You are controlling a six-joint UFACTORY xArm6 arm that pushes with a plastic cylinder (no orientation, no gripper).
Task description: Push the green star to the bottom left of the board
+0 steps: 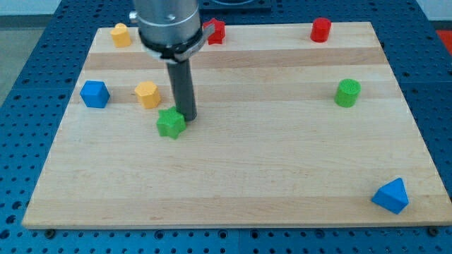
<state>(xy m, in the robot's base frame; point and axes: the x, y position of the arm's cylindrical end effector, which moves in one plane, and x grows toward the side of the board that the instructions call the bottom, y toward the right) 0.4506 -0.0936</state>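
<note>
We carry no claw, so our tip (pixel 187 116) touches the green star's (pixel 170 123) upper right, ready to shove it toward the tabletop's (pixel 233 190) bottom left.

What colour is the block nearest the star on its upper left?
Yellow-orange: the block just up-left of the green star, seen in the camera view.
</note>
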